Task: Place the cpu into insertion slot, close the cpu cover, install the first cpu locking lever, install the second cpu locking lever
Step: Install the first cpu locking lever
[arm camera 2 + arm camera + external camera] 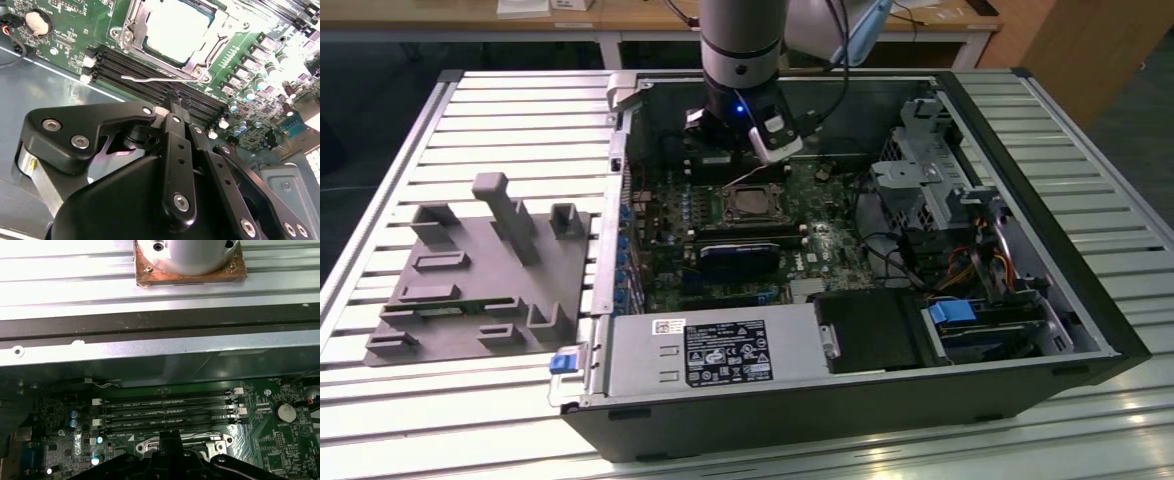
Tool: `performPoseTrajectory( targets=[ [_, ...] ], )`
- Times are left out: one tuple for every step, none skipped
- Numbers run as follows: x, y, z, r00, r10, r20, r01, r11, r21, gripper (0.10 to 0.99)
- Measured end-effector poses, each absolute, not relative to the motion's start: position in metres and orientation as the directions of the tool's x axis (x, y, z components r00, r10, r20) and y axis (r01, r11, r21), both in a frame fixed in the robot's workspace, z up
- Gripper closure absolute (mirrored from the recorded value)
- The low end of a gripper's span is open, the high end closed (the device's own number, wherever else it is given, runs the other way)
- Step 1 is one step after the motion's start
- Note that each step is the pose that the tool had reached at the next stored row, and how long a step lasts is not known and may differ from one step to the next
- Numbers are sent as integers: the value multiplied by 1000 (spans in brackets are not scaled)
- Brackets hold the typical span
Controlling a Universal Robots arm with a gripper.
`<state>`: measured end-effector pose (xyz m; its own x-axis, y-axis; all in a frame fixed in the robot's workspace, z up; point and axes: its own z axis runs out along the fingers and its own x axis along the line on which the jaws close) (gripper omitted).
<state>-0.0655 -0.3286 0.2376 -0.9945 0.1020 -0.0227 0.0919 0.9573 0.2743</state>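
Note:
The cpu (175, 25) lies pale and flat in the insertion slot (724, 197) of the green motherboard. The silver cpu cover (133, 22) is folded down around it as a frame. A thin wire locking lever (150, 78) stands raised, slanting from the socket's corner out over the memory slots. My gripper (173, 99) hangs just above the board beside that lever, fingers shut together with nothing visibly between them. In the exterior view the gripper (755, 165) stands over the socket's far edge, inside the open computer case. In the first wrist view the gripper (167, 436) covers part of the socket frame.
Black memory slots (165, 407) lie between the socket and the case wall. A black fan card (734, 258), the power supply (707, 350) and a drive cage (927, 170) crowd the case. A grey fixture (480, 270) sits on the slatted table at the exterior view's left.

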Motion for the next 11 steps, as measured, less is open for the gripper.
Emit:
performPoseTrajectory(
  targets=[
    [-65,-329,238,-995,102,-23,92,957,274,984],
    [-65,-329,238,-995,102,-23,92,957,274,984],
    [-65,-329,238,-995,102,-23,92,957,274,984],
    [-65,-329,238,-995,102,-23,92,957,274,984],
    [-65,-329,238,-995,102,-23,92,957,274,984],
    [-65,-329,237,-994,102,-25,91,957,274,984],
    [-65,-329,237,-994,102,-31,89,957,275,984],
    [-65,-329,237,-994,102,-40,87,957,277,984],
    [-65,-329,237,-994,102,-50,84,957,278,984],
    [-65,-329,236,-993,102,-60,81,957,279,984],
    [-65,-329,236,-992,102,-70,79,957,280,984]
  ],
)
